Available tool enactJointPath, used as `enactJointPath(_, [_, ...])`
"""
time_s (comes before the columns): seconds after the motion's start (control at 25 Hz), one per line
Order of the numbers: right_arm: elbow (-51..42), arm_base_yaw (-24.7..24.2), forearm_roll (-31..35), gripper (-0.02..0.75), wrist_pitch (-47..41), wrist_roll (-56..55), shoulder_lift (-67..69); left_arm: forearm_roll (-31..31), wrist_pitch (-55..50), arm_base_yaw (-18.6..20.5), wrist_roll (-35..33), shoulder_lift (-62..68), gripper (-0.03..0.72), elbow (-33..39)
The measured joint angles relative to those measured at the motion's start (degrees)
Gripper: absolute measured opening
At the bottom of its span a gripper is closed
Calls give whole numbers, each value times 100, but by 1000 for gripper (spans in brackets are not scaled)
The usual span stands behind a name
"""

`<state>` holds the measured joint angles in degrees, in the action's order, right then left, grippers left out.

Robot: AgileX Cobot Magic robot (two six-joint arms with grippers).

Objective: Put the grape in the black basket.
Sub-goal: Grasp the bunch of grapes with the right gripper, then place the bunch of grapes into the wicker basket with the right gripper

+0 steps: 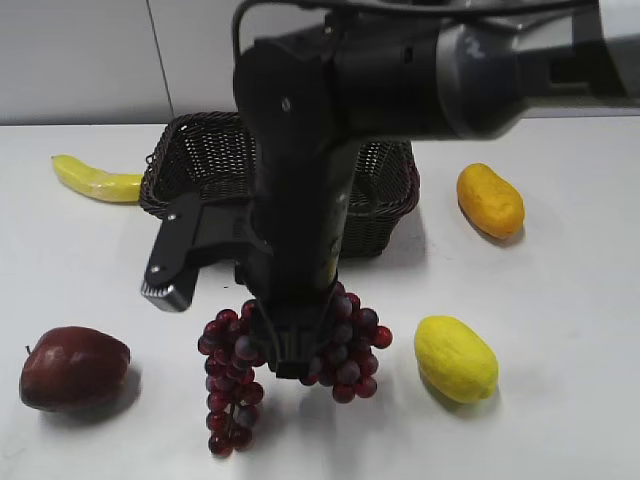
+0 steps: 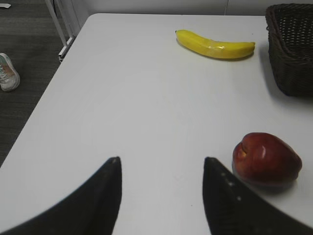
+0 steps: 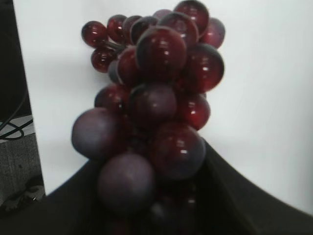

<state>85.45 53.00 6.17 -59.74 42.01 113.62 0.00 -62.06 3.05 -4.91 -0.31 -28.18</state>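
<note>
Purple-red grape [image 1: 290,365] | clamped in right hand [image 1: 292,362] | table [image 1: 560,330]

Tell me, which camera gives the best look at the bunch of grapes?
The right wrist view: the grape fills the picture, each berry distinct, between the right gripper fingers. The exterior view shows the bunch whole in the right gripper, partly hidden by the arm. The left wrist view shows none of it.

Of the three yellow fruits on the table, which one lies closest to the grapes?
The oval yellow fruit at front right, just beside the grapes. The orange-yellow one lies farther back by the basket, and the banana at far left.
</note>
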Motion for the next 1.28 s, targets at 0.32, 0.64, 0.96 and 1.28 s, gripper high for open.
enactJointPath(0.32, [1870,0,-4,342,-926,-175,0,0,0,0,0,0,492,0])
enactJointPath(0.64, [3667,0,-64,342,-921,-348,0,0,0,0,0,0,492,0])
enactJointPath(0.96, [4233,0,-977,342,682,-381,9,0,0,0,0,0,492,0])
enactJointPath(1.28, [4235,-187,-2295,340,2048,-911,242,0,0,0,0,0,492,0])
